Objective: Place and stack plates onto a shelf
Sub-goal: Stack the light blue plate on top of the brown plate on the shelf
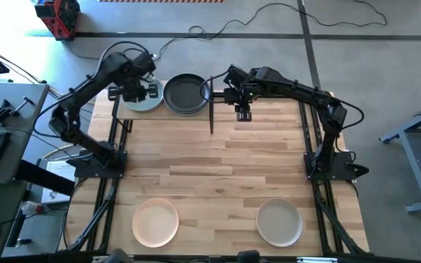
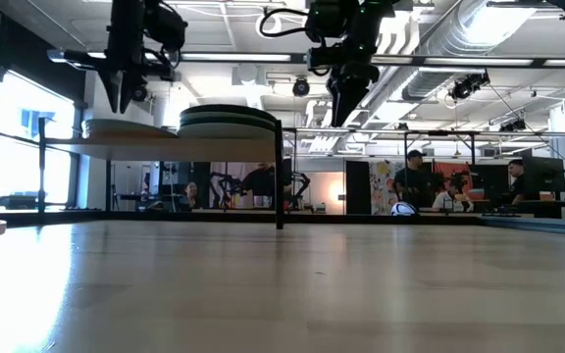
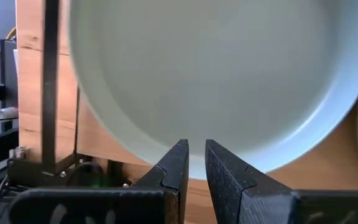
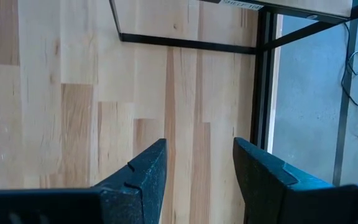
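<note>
The plates are seen in two piles on the shelf [image 1: 196,109] at the upper left of the high view, a pale blue-grey plate [image 1: 142,101] below the left tool [image 1: 134,93], whose fingers are nearly together and empty, a black-topped stack [image 1: 186,93] beside it, while the right tool [image 1: 243,111] is held apart over the table [image 1: 218,175], and two more plates [image 1: 156,222] are left near the lower edge.

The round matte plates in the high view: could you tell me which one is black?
The black round matte plate tops the right-hand stack on the small light-wood shelf; the others are pale.

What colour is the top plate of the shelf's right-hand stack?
Black top plate; clearest in the high view.
</note>
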